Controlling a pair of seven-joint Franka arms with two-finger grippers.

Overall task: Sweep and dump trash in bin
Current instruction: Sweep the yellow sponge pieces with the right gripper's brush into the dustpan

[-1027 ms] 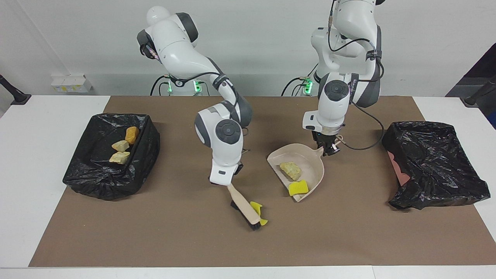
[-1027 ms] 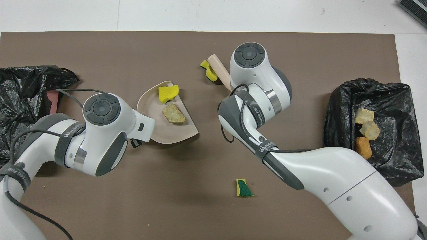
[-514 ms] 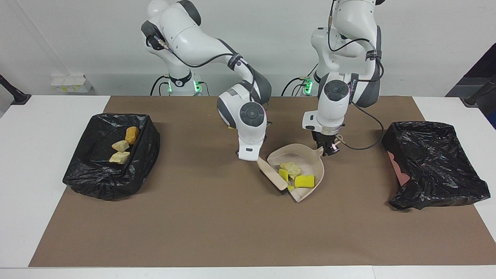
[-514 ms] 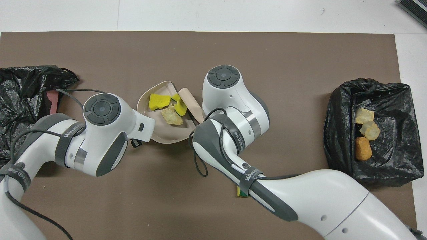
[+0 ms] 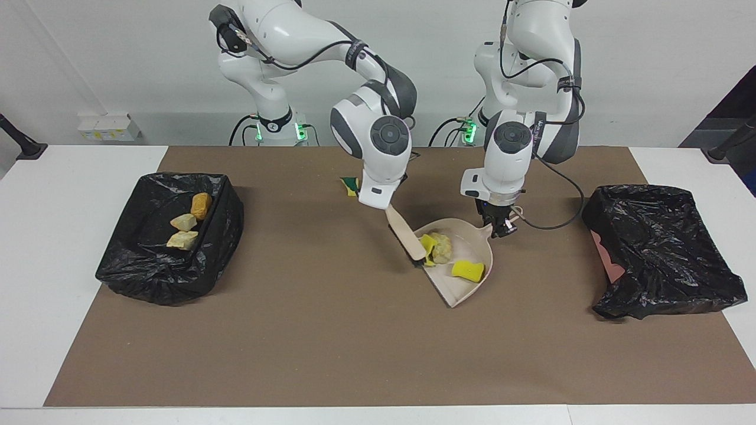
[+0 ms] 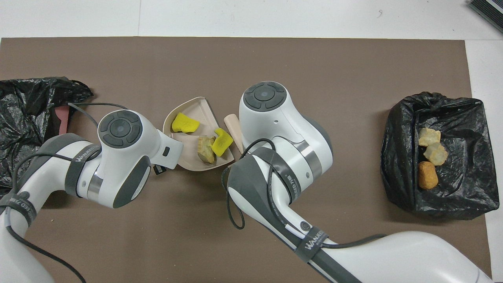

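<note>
While the left gripper (image 5: 499, 230) pinches the dustpan (image 5: 466, 283) handle, its mouth faces the right gripper's (image 5: 387, 206) clamped, slanting brush (image 5: 406, 235).

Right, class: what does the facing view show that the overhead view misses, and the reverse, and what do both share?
Facing view only: a green-backed sponge scrap, nearer to the robots than the dustpan; overhead, the right arm hides it. Overhead only: a dark object at the table's corner. Both: the left gripper holding the dustpan with a bread chunk and two yellow scraps, the right gripper holding the brush at its open edge, and two black-lined bins, one with three chunks.
</note>
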